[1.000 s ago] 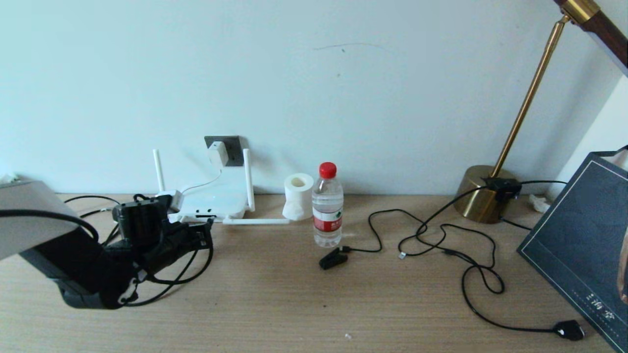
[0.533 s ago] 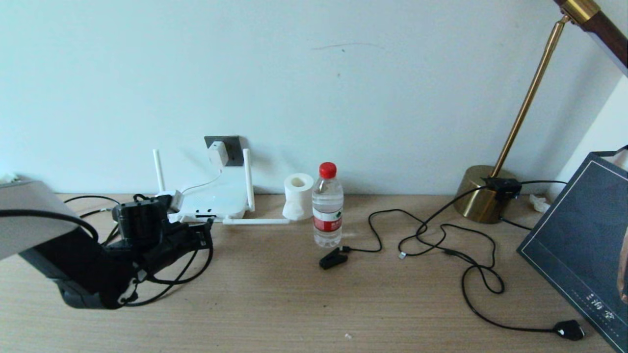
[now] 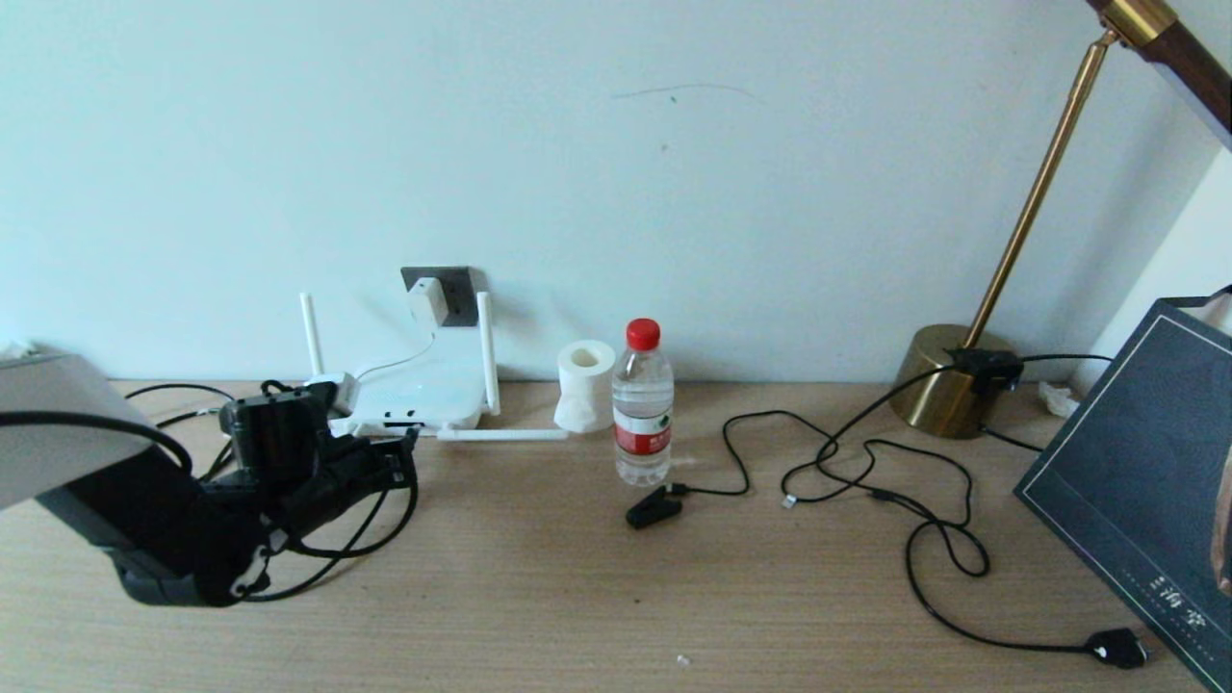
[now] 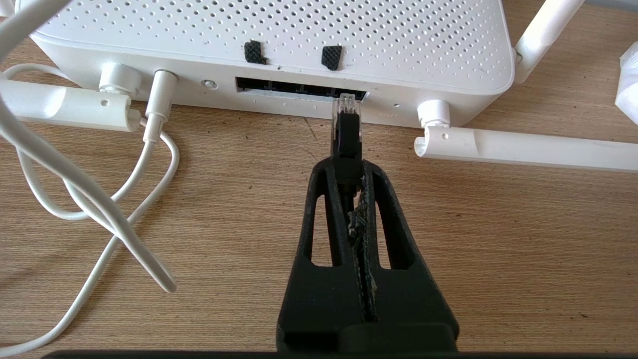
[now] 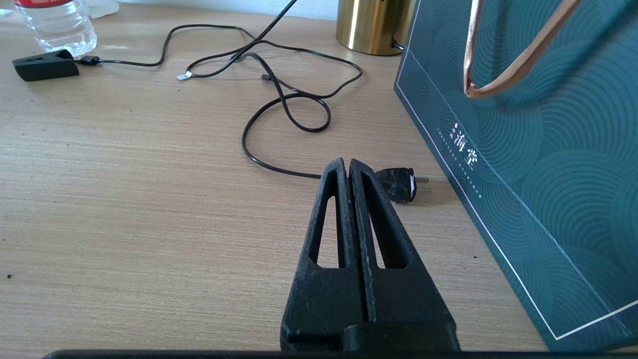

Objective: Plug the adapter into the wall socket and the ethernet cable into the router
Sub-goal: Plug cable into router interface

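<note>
Left gripper (image 4: 346, 172): we're clamping the ethernet cable (image 4: 347, 133) by its black boot, clear tip sticking out past the fingers.
Cable vs router (image 4: 279, 45): plug's long axis is pointing straight at the router's port strip, tip just at the rightmost opening, looks not seated yet.
Nearer arm: we're working with the left one, right in front of the router.
Adapter (image 3: 427, 300): sitting in the wall socket (image 3: 460, 287) above the router.
Right gripper (image 5: 349, 172): parked far from the router, fingers pressed together on nothing.
</note>
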### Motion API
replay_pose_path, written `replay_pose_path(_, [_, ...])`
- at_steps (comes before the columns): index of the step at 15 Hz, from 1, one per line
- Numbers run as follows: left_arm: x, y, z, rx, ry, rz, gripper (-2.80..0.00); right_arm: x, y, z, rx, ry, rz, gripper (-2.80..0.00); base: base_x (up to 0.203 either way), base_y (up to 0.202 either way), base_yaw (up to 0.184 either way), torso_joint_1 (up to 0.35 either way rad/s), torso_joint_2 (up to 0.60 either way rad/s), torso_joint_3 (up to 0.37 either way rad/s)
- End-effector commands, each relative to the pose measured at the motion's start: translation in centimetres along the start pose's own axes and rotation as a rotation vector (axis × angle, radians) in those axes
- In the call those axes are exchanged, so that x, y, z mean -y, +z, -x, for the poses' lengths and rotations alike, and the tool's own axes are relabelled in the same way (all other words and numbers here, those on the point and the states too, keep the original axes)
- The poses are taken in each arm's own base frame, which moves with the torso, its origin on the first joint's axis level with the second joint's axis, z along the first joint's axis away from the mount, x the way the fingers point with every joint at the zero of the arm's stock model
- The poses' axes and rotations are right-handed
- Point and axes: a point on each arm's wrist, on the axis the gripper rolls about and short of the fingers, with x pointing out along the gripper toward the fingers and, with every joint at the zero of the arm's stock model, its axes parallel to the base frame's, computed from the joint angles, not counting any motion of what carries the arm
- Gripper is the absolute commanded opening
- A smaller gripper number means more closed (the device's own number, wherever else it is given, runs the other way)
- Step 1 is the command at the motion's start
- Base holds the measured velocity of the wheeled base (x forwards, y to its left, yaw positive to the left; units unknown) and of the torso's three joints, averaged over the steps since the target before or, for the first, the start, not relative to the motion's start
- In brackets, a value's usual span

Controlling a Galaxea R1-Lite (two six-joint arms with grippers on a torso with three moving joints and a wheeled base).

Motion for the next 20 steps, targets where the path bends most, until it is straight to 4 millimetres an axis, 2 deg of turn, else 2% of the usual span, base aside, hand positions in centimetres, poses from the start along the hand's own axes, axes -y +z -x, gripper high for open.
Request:
replay_pose_path(1, [0.02,0.16,0.06,0.009,-0.001,0.000,-2.80,0.00,0.00,0.00,0.001,0.000,0.001,-2.80,0.000,0.000,0.000,0.000,0.00,0.000])
replay_pose_path(20, [0.02,0.29,-0.21,0.014,-0.001,-0.001,-2.80,0.00,0.00,0.00,0.001,0.000,0.001,-2.80,0.000,0.000,0.000,0.000,0.00,0.000])
